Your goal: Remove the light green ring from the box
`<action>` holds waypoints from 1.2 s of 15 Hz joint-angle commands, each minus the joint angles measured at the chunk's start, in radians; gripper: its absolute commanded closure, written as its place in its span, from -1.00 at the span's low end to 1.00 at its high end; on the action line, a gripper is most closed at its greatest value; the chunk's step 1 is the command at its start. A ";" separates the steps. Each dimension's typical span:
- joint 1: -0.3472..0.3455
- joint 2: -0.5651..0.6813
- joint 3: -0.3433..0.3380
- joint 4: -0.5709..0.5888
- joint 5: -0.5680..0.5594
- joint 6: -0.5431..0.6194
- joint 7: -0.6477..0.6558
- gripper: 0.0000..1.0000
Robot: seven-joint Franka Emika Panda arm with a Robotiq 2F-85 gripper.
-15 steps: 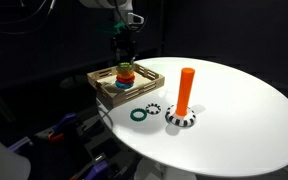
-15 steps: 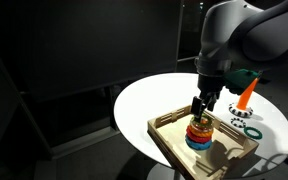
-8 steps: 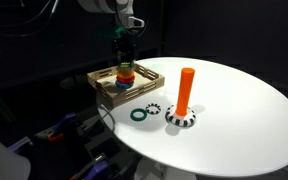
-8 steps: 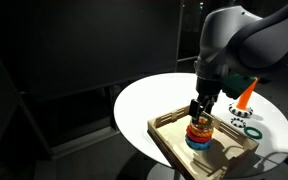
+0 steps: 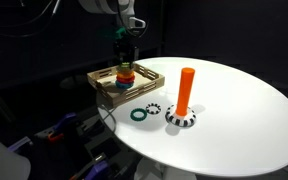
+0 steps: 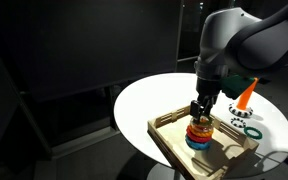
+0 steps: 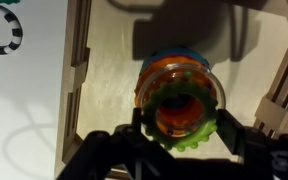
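The light green ring [image 7: 189,141] lies on top of a stack of coloured rings [image 5: 125,76] inside the box [image 5: 150,77], a shallow light-wood tray near the table's edge. My gripper [image 7: 182,124] reaches straight down over the stack, and its two black fingers press the ring's toothed rim from both sides. In both exterior views the gripper [image 5: 125,62] [image 6: 198,114] stands at the top of the stack [image 6: 197,136], within the box [image 6: 170,141]. The ring itself is too small to make out there.
On the white round table beside the box lie a dark green ring [image 5: 139,114] and a black-and-white striped ring [image 5: 153,108]. An orange peg [image 5: 185,90] stands upright on a striped base [image 5: 181,120]. The box rim [image 7: 79,80] rises close around the stack.
The jaws have closed from wide open onto the light green ring. The arm has stayed over the stack, with almost no movement.
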 commanded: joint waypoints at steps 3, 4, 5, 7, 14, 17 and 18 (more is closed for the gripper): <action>-0.013 -0.033 -0.019 0.012 0.018 -0.020 0.004 0.02; -0.021 -0.044 -0.027 0.010 0.022 -0.030 0.001 0.02; -0.029 -0.053 -0.037 0.007 0.019 -0.040 0.003 0.02; -0.051 -0.068 -0.052 0.002 0.029 -0.059 -0.008 0.02; -0.127 -0.104 -0.112 -0.040 0.021 -0.152 -0.012 0.02; -0.157 -0.113 -0.134 -0.092 0.026 -0.133 -0.017 0.02; -0.165 -0.115 -0.141 -0.111 0.024 -0.123 -0.015 0.02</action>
